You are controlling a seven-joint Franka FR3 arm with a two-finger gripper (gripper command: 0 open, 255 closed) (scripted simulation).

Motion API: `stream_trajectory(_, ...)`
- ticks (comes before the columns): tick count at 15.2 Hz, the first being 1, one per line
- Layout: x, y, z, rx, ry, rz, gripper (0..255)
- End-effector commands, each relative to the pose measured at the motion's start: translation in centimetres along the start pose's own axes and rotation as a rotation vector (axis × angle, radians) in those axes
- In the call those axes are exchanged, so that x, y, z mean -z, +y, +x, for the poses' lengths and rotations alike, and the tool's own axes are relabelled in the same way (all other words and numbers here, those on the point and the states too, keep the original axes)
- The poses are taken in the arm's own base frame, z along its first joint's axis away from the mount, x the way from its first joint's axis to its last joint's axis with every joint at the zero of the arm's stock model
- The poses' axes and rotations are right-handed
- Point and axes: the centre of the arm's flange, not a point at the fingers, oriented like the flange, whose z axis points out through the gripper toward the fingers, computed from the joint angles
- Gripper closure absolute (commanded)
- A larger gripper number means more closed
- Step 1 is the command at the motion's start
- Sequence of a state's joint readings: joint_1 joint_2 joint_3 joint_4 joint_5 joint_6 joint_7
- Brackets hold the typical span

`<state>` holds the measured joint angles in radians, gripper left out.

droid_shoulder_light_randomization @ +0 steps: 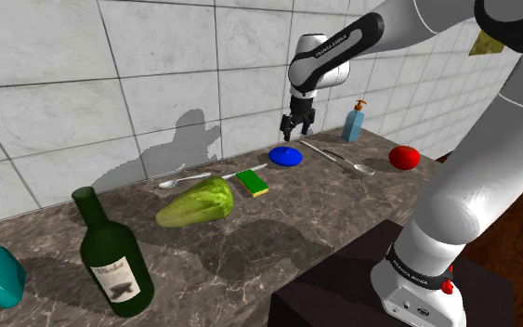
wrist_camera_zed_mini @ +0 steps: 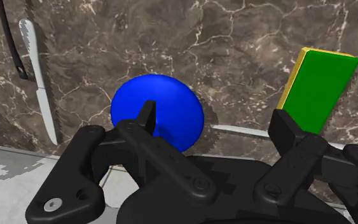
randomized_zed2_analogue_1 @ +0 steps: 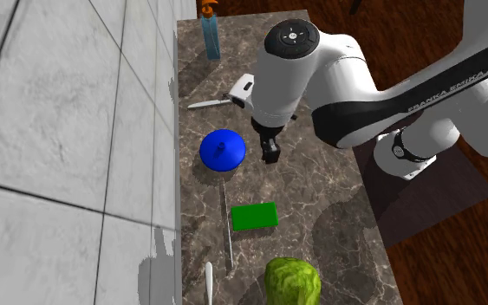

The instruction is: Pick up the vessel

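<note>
The vessel is a small blue round dish lying on the dark marble counter near the tiled wall; the second exterior view shows a short stem at the centre of the vessel. My black gripper hangs open above the counter, pointing down. The gripper is just beside the dish, on the side away from the wall, and touches nothing. In the wrist view the vessel lies under one finger rather than centred in the gripper.
A green sponge and a knife lie next to the dish, with a lettuce and a wine bottle further along. A knife, a soap bottle and a red tomato are on the other side.
</note>
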<state>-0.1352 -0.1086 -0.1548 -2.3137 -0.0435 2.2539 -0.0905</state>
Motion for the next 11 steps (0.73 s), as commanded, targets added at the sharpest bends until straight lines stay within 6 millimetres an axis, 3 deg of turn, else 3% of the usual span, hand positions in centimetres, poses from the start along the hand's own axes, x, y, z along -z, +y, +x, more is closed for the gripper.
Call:
stream_trajectory(1, -1.7, 1.2, 1.4, -0.010, 0.008, -0.009, 0)
stream_trajectory(9, -7.4, 6.1, 8.0, -0.051, 0.039, -0.039, 0)
stream_trajectory(11, -8.0, 6.2, 8.1, -0.051, 0.039, -0.039, 0)
